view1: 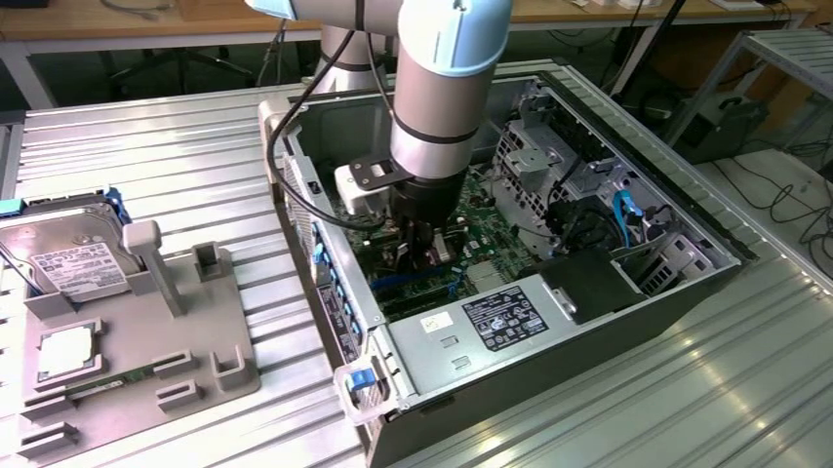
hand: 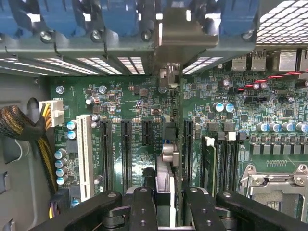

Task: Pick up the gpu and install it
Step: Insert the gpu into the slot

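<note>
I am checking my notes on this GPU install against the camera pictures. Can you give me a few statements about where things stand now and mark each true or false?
1. The gripper is down inside the open computer case. True.
2. The gpu lies on the grey fixture outside the case. False: it stands edge-on between the gripper's fingers, above the motherboard.
3. A hard drive sits at the exterior view's left, outside the case. True.
4. The case's side panel is closed. False: the case is open and the motherboard is exposed.
5. The CPU socket carries a large cooler. False: its metal frame is bare.
</note>
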Robot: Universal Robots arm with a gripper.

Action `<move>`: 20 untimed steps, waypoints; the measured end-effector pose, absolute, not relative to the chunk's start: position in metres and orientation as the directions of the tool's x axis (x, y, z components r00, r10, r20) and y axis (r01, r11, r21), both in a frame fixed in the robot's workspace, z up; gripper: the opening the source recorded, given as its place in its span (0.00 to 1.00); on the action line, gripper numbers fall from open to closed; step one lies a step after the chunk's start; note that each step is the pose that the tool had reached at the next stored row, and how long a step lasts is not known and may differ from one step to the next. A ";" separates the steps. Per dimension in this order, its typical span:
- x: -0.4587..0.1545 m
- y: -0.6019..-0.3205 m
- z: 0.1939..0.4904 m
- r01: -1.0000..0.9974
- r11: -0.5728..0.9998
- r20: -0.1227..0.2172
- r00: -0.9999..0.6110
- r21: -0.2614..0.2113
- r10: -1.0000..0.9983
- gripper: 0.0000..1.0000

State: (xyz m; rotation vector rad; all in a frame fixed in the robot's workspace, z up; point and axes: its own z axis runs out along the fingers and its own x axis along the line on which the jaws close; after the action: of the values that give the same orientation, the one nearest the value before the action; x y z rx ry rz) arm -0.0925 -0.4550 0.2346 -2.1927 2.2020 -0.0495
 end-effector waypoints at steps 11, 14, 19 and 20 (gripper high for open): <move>-0.092 -0.455 0.224 -0.999 0.004 -0.001 -0.004 -0.046 -1.000 0.28; -0.093 -0.455 0.219 -0.999 0.004 0.000 -0.004 -0.045 -1.000 0.28; -0.093 -0.455 0.217 -0.999 0.004 -0.001 -0.004 -0.046 -1.000 0.28; -0.093 -0.455 0.217 -0.999 0.004 -0.001 -0.004 -0.046 -1.000 0.28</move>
State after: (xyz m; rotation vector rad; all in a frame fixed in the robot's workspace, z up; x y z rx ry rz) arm -0.0925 -0.4549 0.2170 -2.1930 2.2024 -0.0495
